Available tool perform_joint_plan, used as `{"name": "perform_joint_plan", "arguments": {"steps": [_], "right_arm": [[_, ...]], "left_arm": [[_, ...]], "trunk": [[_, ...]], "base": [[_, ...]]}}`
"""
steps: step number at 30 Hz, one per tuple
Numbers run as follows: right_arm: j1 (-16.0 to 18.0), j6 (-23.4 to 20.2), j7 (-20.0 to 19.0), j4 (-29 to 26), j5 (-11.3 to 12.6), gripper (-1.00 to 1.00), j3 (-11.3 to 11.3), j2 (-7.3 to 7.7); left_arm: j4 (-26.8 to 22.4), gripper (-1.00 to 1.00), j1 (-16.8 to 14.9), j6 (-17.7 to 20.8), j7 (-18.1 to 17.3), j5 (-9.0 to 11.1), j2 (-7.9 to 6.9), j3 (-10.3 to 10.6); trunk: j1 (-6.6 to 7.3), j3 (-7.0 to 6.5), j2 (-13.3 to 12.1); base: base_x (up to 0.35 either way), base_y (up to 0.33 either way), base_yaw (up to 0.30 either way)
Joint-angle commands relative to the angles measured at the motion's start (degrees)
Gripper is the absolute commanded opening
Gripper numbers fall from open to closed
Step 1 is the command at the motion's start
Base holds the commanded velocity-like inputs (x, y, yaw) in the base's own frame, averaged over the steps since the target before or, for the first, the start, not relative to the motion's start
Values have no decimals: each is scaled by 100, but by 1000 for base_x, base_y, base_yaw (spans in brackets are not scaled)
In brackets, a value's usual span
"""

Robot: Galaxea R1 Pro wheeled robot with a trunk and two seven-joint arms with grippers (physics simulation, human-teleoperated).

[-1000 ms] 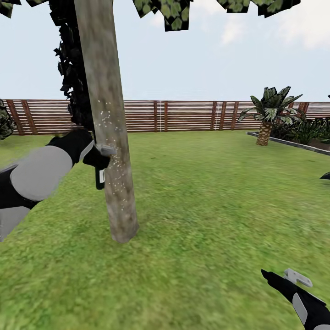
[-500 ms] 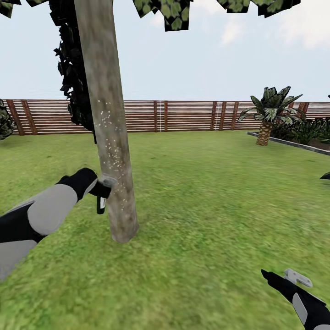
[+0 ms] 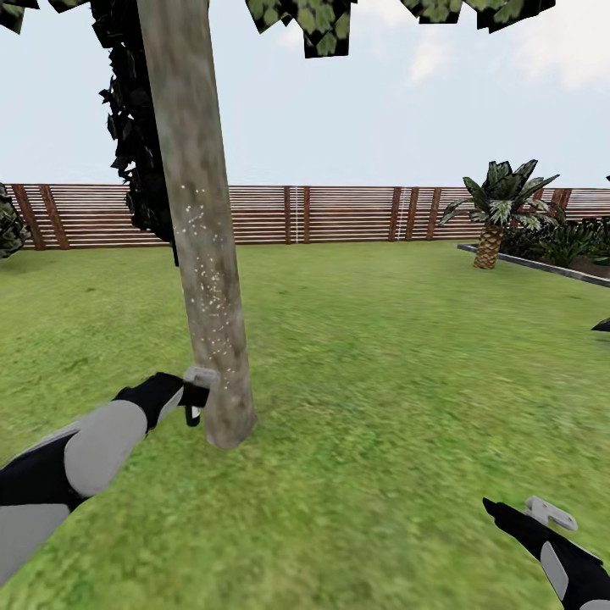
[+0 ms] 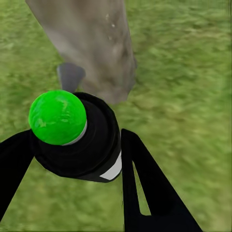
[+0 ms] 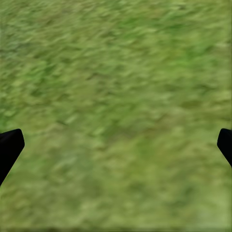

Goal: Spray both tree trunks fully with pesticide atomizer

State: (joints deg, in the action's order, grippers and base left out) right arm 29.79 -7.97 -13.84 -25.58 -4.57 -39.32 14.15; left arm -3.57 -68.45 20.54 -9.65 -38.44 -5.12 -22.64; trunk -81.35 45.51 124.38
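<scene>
Left pincer (image 3: 196, 398), clamped on the slim dark green-capped pesticide atomizer (image 4: 77, 135), sprays the mottled grey-brown tree trunk (image 3: 203, 254), speckled mid-height, base pending; right pincer (image 3: 542, 511) at 5 o'clock gapes empty.

I can read nothing here. The pesticide atomizer (image 4: 79, 145) clamped in my left gripper (image 4: 72, 159) has a white label patch (image 4: 112, 170) on its dark body (a plain sliver from this angle), and no letters or numbers show on it. Its green cap (image 4: 57, 117) is plain too.
</scene>
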Motion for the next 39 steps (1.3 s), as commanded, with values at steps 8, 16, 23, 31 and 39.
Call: {"name": "perform_joint_plan", "arguments": {"steps": [8,16,23,31,39], "right_arm": [[0,3,2,-2,8,100,-4,0],[0,0,2,-9,9,100,-6,0],[0,-2,0,-9,9,100,-6,0],[0,-3,-5,-9,9,100,-6,0],[0,-1,-5,-9,9,100,-6,0]], "left_arm": [[-3,-100,449,-537,24,152,-9,4],[5,-100,585,-545,24,153,-1,6],[32,-100,778,-531,24,169,1,5],[32,-100,864,-533,24,170,-5,3],[32,-100,877,-540,24,170,0,3]], "trunk": [[0,-1,1],[0,-1,1],[0,-1,1],[0,-1,1],[0,-1,1]], "base": [[0,0,0],[0,0,0],[117,28,0],[28,141,-79],[0,312,-267]]}}
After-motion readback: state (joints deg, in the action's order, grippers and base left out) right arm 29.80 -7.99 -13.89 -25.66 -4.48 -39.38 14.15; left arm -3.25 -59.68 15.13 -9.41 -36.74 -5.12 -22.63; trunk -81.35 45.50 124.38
